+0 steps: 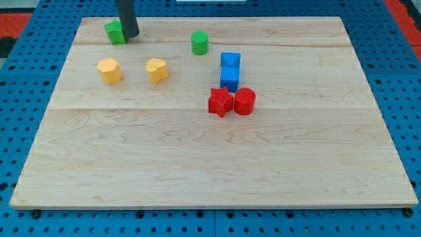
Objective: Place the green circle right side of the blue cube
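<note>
Just left of our tip [130, 36], touching it, sits a green block [115, 31]. Our end effector is a bare rod, holding nothing. Well right of it stands the green circle [200, 43], with the blue cube [229, 79] beyond.

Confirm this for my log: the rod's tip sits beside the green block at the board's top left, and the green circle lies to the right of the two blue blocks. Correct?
Not quite. In the camera view the green circle lies left of the blue blocks, not right. My tip is indeed beside the green block at top left.
</note>
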`<state>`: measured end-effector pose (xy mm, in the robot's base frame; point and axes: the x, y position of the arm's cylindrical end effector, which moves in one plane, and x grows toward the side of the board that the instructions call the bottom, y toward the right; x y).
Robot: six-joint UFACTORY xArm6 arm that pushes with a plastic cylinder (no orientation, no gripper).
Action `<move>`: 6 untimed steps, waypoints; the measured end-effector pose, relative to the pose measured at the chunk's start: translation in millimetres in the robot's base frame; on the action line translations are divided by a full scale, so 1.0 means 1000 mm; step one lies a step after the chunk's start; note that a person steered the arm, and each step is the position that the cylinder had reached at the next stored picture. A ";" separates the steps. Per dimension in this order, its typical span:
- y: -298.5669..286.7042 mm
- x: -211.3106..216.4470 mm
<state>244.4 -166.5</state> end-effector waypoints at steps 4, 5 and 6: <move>0.181 0.018; 0.219 0.029; 0.258 0.069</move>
